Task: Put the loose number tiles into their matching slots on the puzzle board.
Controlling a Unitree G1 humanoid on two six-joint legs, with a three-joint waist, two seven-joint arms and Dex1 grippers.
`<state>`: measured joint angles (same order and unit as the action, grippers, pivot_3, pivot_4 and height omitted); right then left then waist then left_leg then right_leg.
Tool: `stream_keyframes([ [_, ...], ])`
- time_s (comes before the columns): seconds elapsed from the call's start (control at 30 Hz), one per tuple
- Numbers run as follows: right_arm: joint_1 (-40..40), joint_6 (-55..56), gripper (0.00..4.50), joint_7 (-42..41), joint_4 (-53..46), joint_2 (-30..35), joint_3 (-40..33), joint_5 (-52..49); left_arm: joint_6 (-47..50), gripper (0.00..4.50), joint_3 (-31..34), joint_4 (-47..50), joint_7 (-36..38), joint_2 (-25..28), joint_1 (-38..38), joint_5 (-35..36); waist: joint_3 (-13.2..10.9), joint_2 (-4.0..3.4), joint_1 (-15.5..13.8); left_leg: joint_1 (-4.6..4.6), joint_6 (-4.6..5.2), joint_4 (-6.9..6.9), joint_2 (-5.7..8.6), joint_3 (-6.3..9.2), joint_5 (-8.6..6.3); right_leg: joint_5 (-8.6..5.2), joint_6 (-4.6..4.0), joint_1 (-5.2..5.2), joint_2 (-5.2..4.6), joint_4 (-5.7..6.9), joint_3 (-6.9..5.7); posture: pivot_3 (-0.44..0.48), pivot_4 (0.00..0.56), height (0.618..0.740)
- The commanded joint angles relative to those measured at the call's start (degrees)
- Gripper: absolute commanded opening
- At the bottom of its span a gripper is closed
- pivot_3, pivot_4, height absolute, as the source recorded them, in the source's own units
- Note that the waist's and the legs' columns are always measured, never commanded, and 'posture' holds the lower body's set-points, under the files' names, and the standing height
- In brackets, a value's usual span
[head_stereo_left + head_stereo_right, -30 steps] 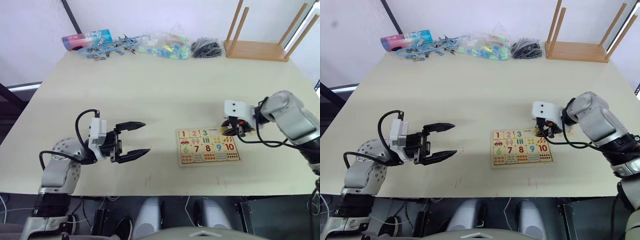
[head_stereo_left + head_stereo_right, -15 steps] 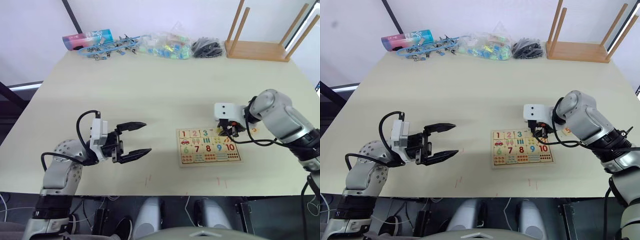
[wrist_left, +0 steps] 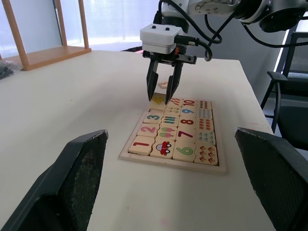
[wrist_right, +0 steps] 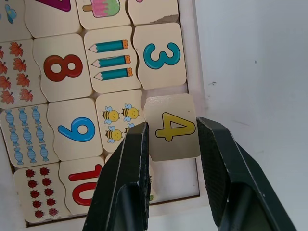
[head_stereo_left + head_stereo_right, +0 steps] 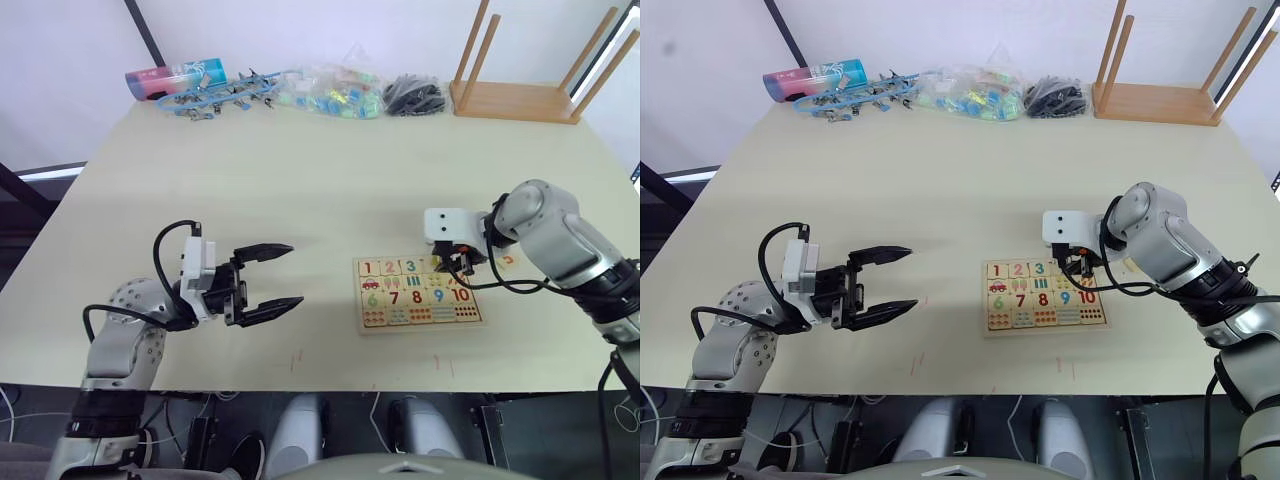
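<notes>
The puzzle board (image 5: 420,314) lies right of the table's centre, with tiles 1, 2 and 3 seated in its upper row. My right gripper (image 5: 452,268) stands over that row, next to the green 3 (image 4: 162,56). It is shut on the yellow 4 tile (image 4: 179,144), which sits slightly tilted over the slot beside the 3, a finger (image 4: 130,159) pressing each side. One loose tile (image 5: 508,260) with an orange-red digit lies on the table just right of the board. My left gripper (image 5: 293,273) hovers open and empty left of the board.
An upturned wooden stool (image 5: 520,95) stands at the back right corner. Along the back edge lie a black bundle (image 5: 412,95), a bag of coloured pieces (image 5: 330,92), blue clips (image 5: 225,92) and a pink-blue bottle (image 5: 175,78).
My right gripper has shifted the 4 tile slightly sideways and down over the upper row beside the 3. The left arm has stayed put.
</notes>
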<state>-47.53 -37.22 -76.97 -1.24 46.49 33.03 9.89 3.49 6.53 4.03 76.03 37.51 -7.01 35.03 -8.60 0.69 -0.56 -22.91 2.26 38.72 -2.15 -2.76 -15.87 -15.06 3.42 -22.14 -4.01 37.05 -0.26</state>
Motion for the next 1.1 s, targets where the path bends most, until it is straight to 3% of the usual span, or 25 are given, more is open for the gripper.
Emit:
stream_keyframes([
  [0.03, 0.1, 1.0, 0.88, 0.3, -0.3, -0.2, -0.4, 0.8, 0.1, 4.50, 0.5, 1.4, 0.2, 0.0, -0.5, 0.4, 0.0, 0.00, 0.0, 0.00, 0.00, 0.00, 0.00, 0.00, 0.00, 0.00, 0.00, 0.00, 0.00, 0.00, 0.00, 0.000, 0.150, 0.737],
  [1.1, 0.9, 5.2, 0.88, -1.7, 1.3, -1.5, -0.6, 2.1, -0.5, 4.50, 0.5, 1.3, -0.1, -0.5, 0.1, 0.0, 0.0, 0.00, 0.0, 0.01, 0.00, 0.00, 0.00, 0.00, 0.00, 0.00, 0.00, 0.00, 0.01, 0.00, 0.00, 0.000, 0.150, 0.737],
])
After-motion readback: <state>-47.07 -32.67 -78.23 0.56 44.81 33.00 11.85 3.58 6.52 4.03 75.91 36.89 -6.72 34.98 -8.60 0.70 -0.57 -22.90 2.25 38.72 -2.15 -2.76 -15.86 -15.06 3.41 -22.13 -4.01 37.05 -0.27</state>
